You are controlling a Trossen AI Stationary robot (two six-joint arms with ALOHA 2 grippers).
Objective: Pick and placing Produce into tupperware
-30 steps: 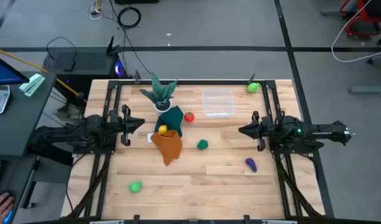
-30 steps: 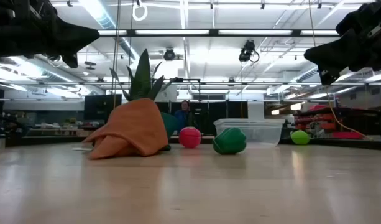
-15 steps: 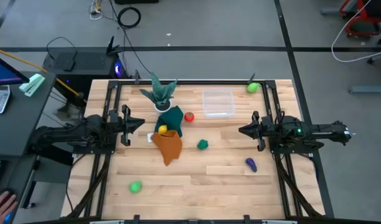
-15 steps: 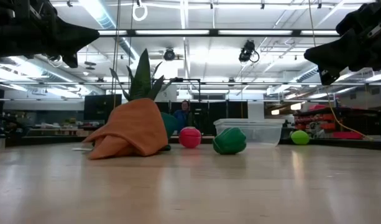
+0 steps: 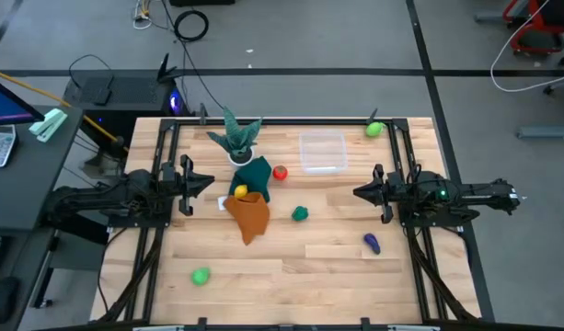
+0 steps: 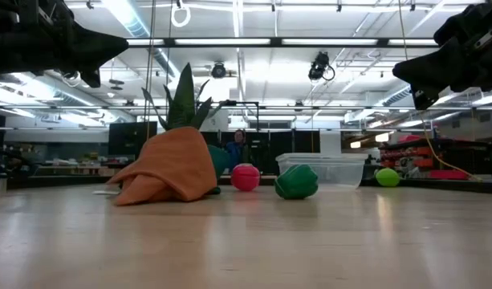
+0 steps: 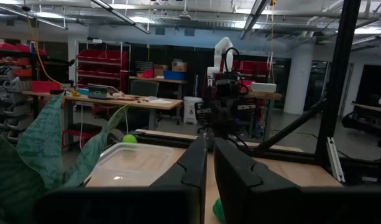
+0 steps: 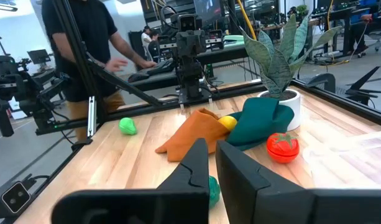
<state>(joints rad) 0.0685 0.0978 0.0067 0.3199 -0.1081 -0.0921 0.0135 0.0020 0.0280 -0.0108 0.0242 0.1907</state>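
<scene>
Orange cloth [image 5: 249, 216] is heaped near the middle of the wooden table [image 5: 291, 267], with a teal cloth [image 5: 255, 173] touching its far side and a yellow piece [image 5: 241, 191] tucked where the two meet. A spiky plant in a white pot [image 5: 237, 140] is set just behind the teal cloth. The clear box [image 5: 322, 151] is placed towards the back, right of the plant, and nothing is seen inside it. A red piece [image 5: 280, 172] lies between the teal cloth and the box; a dark green piece [image 5: 301, 213] lies right of the orange cloth. A light green piece [image 5: 374, 130] is found at the back right corner, another [image 5: 201, 275] near the front left, and a purple piece [image 5: 372, 243] at the front right.

The left gripper [image 5: 191, 181] and right gripper [image 5: 364, 192] are held above the table's sides, well apart from every piece, nearly closed with a thin gap and holding nothing.

From table height, the cloths hide the yellow piece. A person [image 8: 84, 46] beyond the table is shown in the low view and the right wrist view.
</scene>
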